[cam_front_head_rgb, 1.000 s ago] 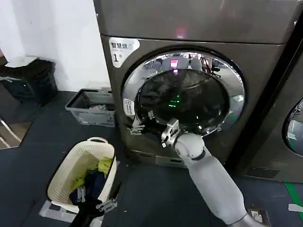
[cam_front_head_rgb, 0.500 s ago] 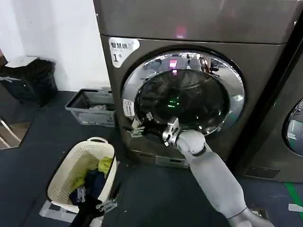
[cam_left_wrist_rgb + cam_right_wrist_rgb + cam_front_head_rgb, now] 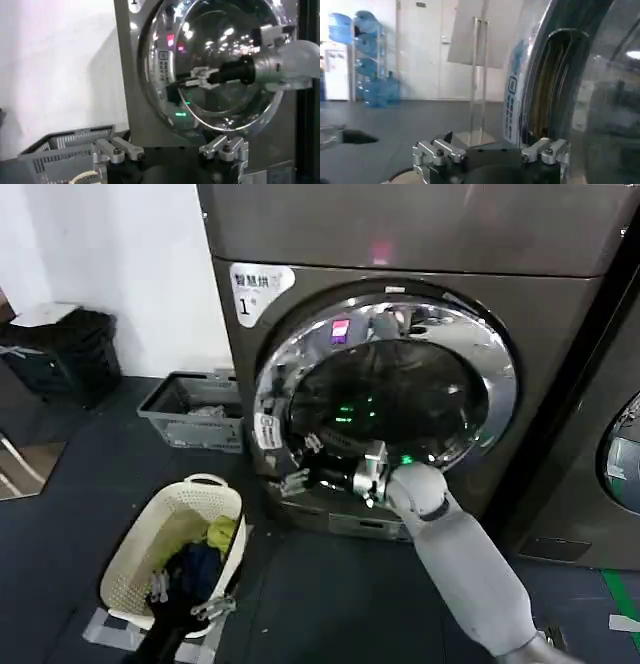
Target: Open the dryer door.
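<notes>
Head view: right gripper point(image 3: 303, 463), open-fingered, hooks round chrome-rimmed dryer door point(image 3: 385, 389).

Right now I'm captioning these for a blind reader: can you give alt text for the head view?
The right gripper reaches to the left edge of the dryer door, which stands slightly ajar on the dryer. A laundry basket of clothes sits on the floor at lower left, near the left gripper.

Lighting: dim, dark floor point(image 3: 320, 594); white wall point(image 3: 120, 264) brightest. Glare: ceiling lights mirrored along the dryer door point(image 3: 385, 389) chrome rim and glass. Focus: soft overall; near hand parts blurred in both wrist views.
</notes>
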